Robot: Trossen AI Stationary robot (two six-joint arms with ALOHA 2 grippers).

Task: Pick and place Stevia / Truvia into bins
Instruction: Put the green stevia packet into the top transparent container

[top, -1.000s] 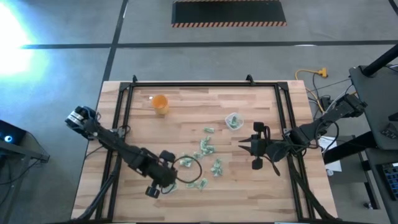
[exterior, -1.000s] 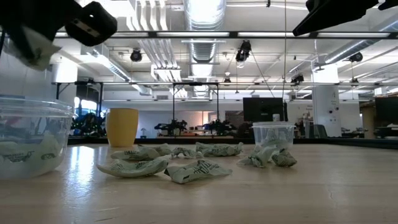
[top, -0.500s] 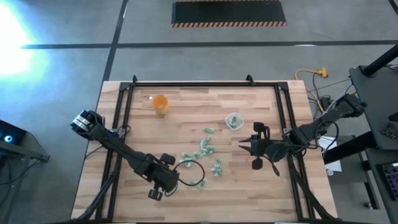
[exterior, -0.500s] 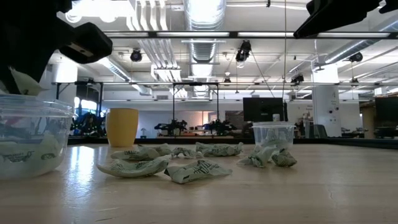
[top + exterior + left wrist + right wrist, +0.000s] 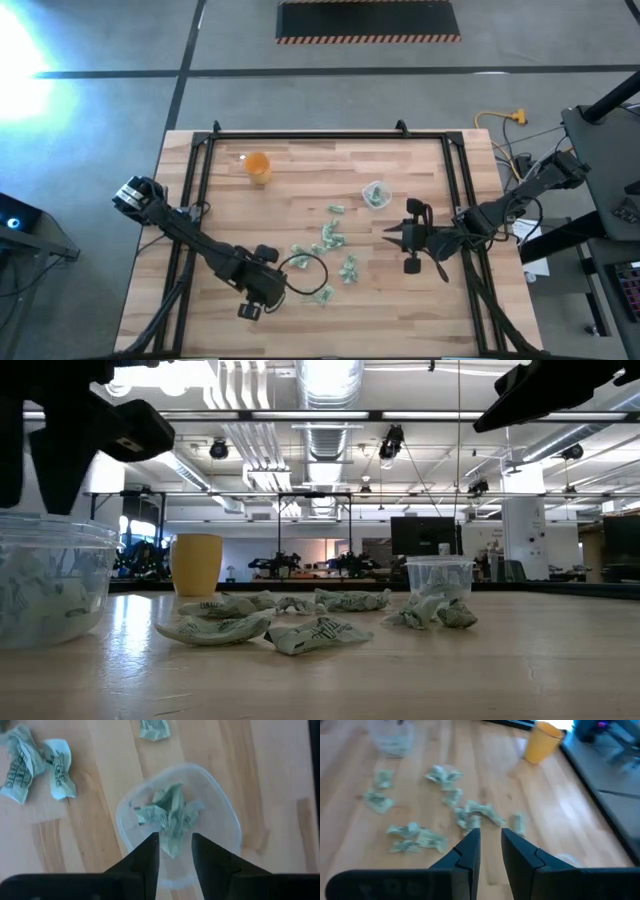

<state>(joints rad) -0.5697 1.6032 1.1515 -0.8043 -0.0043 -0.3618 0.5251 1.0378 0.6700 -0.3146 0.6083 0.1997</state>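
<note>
Several pale green and white sachets [image 5: 330, 238] lie crumpled mid-table, also showing in the low view [image 5: 270, 625]. One clear cup [image 5: 305, 272] stands near the front left with sachets [image 5: 170, 815] lying in it. My left gripper [image 5: 175, 847] hangs open just above this cup [image 5: 50, 580], pointing down, with nothing between its fingers. The second clear cup [image 5: 375, 195] stands farther back and holds sachets [image 5: 438, 610]. My right gripper [image 5: 388, 234] hovers at the right, slanting toward the pile, its fingers [image 5: 470, 845] slightly apart and empty.
An orange cup [image 5: 258, 166] stands at the far left of the table. A black frame [image 5: 195, 200] runs along the left, far and right edges. Two loose sachets [image 5: 37, 767] lie beside the near cup. Bare wood shows along the near edge [image 5: 450, 680].
My left gripper has sunk a little over the near clear cup and opened. The sachet it held has fallen into the cup among the others. My right arm has begun to sink slightly.
</note>
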